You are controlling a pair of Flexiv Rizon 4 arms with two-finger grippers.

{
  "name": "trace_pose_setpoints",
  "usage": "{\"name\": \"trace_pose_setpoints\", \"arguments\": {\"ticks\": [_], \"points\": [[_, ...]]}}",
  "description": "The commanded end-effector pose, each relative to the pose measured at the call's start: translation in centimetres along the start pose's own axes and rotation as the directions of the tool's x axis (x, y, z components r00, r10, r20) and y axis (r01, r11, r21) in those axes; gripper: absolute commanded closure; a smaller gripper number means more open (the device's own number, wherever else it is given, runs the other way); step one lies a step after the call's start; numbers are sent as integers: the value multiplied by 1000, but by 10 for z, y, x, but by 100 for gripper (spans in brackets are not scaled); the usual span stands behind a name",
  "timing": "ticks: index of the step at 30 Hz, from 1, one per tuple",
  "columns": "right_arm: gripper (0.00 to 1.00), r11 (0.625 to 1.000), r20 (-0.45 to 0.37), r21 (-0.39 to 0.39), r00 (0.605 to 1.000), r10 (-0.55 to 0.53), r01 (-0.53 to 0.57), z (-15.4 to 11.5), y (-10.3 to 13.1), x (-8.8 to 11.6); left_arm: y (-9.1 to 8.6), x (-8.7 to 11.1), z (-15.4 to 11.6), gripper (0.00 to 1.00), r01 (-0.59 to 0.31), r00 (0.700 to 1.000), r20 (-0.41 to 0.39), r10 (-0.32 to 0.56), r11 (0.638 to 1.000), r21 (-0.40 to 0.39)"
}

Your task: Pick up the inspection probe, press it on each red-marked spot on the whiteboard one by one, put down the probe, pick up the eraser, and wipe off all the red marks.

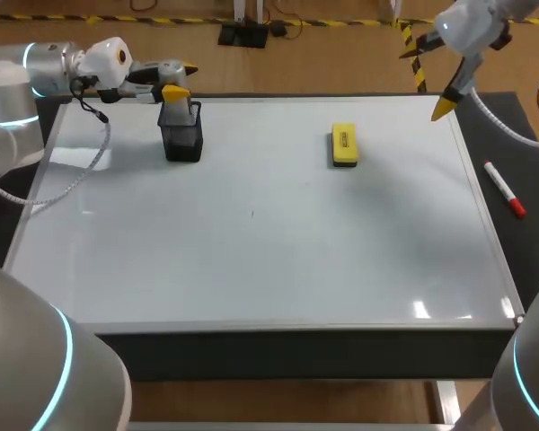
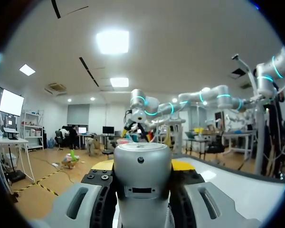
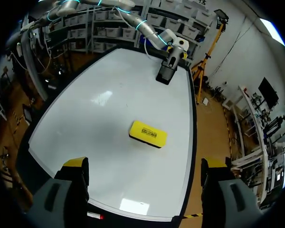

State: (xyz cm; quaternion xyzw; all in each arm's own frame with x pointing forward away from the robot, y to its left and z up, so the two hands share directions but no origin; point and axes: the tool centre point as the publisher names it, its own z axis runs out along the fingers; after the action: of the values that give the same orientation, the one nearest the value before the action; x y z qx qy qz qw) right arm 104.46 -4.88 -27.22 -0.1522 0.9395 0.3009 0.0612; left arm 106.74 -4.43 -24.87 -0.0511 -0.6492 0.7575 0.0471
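Observation:
The silver inspection probe (image 2: 141, 176) stands between the fingers of my left gripper (image 1: 181, 80), which is shut on it from both sides. In the head view the probe (image 1: 179, 111) sits in a black mesh holder (image 1: 182, 135) at the whiteboard's (image 1: 269, 260) back left. The yellow eraser (image 1: 344, 145) lies flat on the board right of centre, near the back. My right gripper (image 1: 449, 103) hangs open and empty above the board's back right corner. In its wrist view the eraser (image 3: 148, 133) lies ahead of the right gripper (image 3: 145, 166). I see no red marks on the board.
A red-capped marker pen (image 1: 504, 189) lies on the black mat right of the board's frame. A tiny dark speck (image 1: 251, 213) sits mid-board. The holder (image 3: 165, 75) and my left arm (image 3: 176, 51) show at the far corner in the right wrist view.

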Motion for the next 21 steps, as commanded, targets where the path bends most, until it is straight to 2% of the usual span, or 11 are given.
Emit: {"name": "trace_pose_setpoints", "arguments": {"ticks": [1, 10, 11, 12, 14, 15, 17, 21], "points": [[0, 1000, -4, 3, 1000, -1, 1, -1, 0, -1, 5, -3, -1, 100, 4, 1000, -8, -4, 1000, 10], [0, 1000, -4, 3, 1000, -1, 1, -1, 0, -1, 9, -3, -1, 100, 11, 1000, -7, -11, 1000, 20], [0, 1000, -4, 3, 1000, -1, 1, -1, 0, -1, 9, -2, -1, 91, 11, 1000, -7, -11, 1000, 22], [0, 1000, -4, 3, 1000, -1, 1, -1, 0, -1, 9, -2, -1, 73, 12, 1000, -8, -12, 1000, 23], [0, 1000, -4, 3, 1000, -1, 1, -1, 0, -1, 9, -1, -1, 49, 13, 1000, -10, -12, 1000, 23], [0, 1000, -4, 3, 1000, -1, 1, -1, 0, -1, 9, 0, -1, 26, 13, 1000, -10, -13, 1000, 23], [0, 1000, -4, 3, 1000, -1, 1, -1, 0, -1, 9, 1, -2, 0, 15, 1000, -8, -14, 1000, 24], [0, 1000, -4, 3, 1000, -1, 1, -1, 0, -1, 7, 3, -3, 0, 10, 1000, 1, -10, 1000, 16]]}}
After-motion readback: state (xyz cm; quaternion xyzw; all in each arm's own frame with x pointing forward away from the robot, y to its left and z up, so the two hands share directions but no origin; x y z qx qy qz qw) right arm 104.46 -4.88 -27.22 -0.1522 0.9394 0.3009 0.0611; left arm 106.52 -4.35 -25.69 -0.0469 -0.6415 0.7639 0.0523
